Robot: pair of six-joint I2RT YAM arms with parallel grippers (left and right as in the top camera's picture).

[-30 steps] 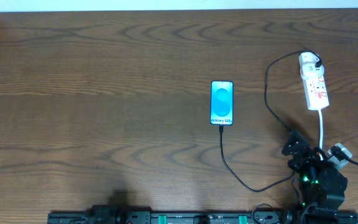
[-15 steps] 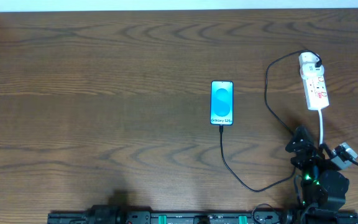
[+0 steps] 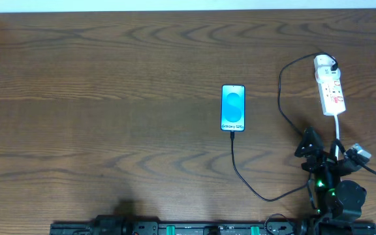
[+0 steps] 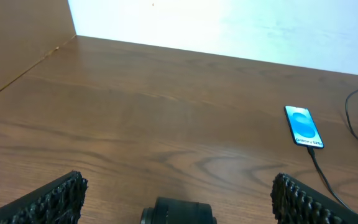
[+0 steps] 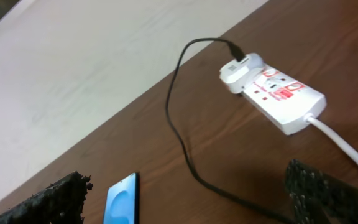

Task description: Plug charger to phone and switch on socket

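The phone (image 3: 233, 108) lies flat mid-table with its blue screen up, and also shows in the left wrist view (image 4: 303, 126) and the right wrist view (image 5: 122, 200). The black charger cable (image 3: 250, 183) runs from the phone's near end, loops right and up to the white plug (image 3: 325, 63) in the white socket strip (image 3: 332, 92). The strip with red markings shows in the right wrist view (image 5: 278, 99). My right gripper (image 3: 313, 149) is open and empty, near the table's front right, short of the strip. My left gripper (image 4: 178, 199) is open and empty.
The strip's white cord (image 3: 339, 136) runs toward my right arm. A wooden side wall (image 4: 17, 43) stands at the table's left. A white wall (image 4: 229, 25) lies beyond the far edge.
My right gripper has shifted slightly up and left toward the socket strip, with small wrist turns. Phone, cable and strip have not moved.
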